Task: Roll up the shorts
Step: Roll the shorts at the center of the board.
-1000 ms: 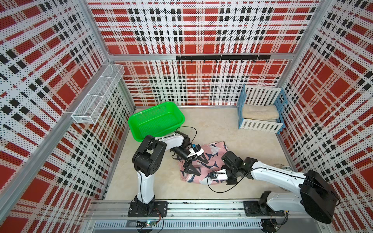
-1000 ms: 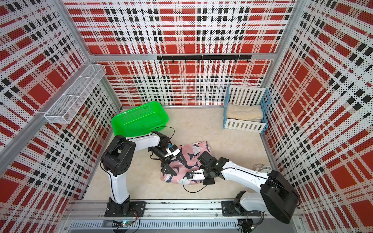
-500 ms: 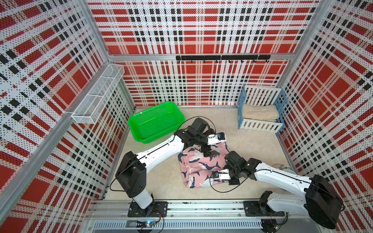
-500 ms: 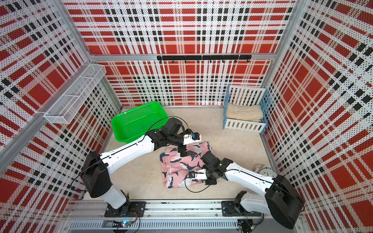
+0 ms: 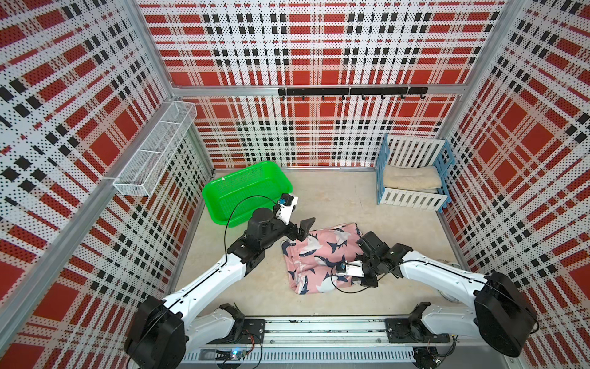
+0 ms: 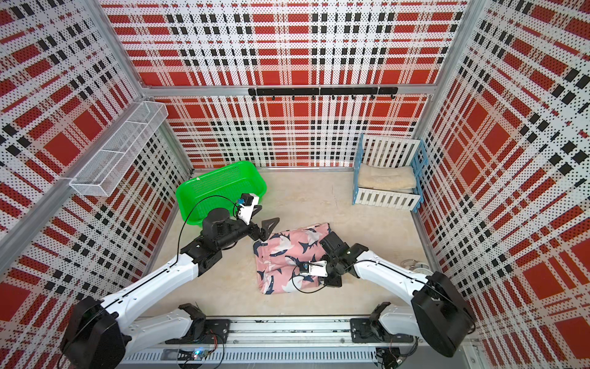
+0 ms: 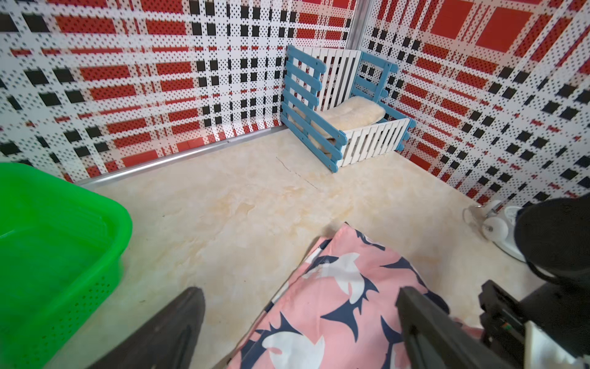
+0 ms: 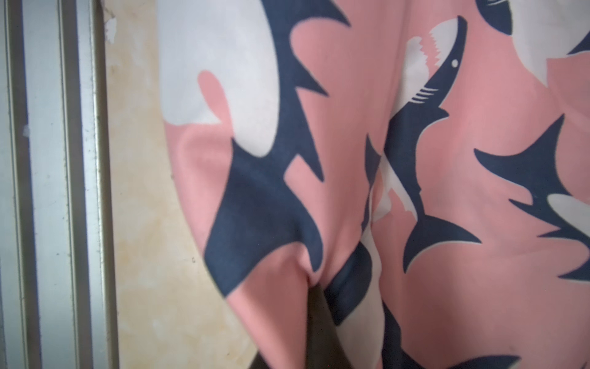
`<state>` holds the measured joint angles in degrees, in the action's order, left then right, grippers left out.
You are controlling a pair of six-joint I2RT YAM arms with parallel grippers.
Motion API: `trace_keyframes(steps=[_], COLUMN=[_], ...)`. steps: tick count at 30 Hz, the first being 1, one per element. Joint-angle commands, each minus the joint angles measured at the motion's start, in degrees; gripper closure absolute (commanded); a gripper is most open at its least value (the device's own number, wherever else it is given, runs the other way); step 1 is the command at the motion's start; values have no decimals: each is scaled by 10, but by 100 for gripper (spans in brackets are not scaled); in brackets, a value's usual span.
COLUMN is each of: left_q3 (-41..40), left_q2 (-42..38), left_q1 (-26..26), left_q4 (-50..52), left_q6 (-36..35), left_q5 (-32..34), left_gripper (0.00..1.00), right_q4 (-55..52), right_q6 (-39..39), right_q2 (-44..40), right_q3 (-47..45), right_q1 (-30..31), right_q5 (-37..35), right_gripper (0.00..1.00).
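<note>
Left claw point(image 5: 305, 229) swung to shorts point(image 5: 319, 255) far corner, spread wide, empty | right claw point(image 5: 364, 282) pinched tight on shorts

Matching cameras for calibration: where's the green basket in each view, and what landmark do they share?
In a top view: green basket left of centre, on the floor by the left wall.
In a top view: green basket likewise left of centre, by the left wall.
Left wrist: green basket close up, cut off by the frame edge.
Right wrist: not in it.
Shared landmark: the shorts, seen in all four.
</note>
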<state>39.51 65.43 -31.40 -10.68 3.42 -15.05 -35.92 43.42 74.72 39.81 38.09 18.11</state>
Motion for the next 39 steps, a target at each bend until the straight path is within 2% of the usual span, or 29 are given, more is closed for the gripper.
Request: trace_keyframes(steps=[1, 3, 5, 8, 11, 14, 16, 17, 20, 22, 25, 29, 36, 37, 39], left_q3=[-12, -37, -55, -78, -98, -98, -104, -108, -109, -82, -46, -28, 22, 30, 57], left_q2=[-11, -32, -38, -40, -43, -33, -35, -34, 5, 57, 128, 180, 256, 266, 291], left_q1=[-85, -150, -165, -165, -160, -130, -95, -95, -144, -159, -160, -141, -85, -81, -70], left_q4=[26, 48, 60, 89, 113, 137, 135, 129, 87, 78, 62, 30, 26, 27, 41], left_q6=[-90, -181, -220, -287, -342, -380, -401, -415, -451, -469, -489, -509, -532, -537, -550], left_q5=[-31, -5, -29, -50, -21, -15, -44, -50, 0, 2, -22, -35, -64, -67, -81], left_gripper=[1, 1, 1, 4, 3, 1, 0, 0, 1, 0, 2, 3, 25, 30, 46], right_q4=[-19, -41, -60, -86, -101, -100, -101, -99, -95, -96, -97, -88, -60, -57, -46], right_q6=[-32, -34, -30, -29, -20, -14, -13, -12, -10, -11, -3, 16, 64, 73, 84], right_q2=[51, 85, 111, 134, 137, 126, 121, 119, 118, 130, 154, 190, 216, 218, 225], right_q3=[51, 73, 88, 108, 121, 121, 121, 120, 118, 124, 142, 181, 216, 219, 226], right_q1=[-23, -26, -32, -60, -85, -101, -105, -106, -105, -106, -109, -119, -138, -142, -153], right_q5=[53, 51, 48, 53, 53, 47, 46, 50, 64, 58, 54, 56, 93, 99, 112], right_gripper=[100, 100, 100, 100, 100, 100, 100, 100, 100, 100, 100, 100, 100, 100, 100])
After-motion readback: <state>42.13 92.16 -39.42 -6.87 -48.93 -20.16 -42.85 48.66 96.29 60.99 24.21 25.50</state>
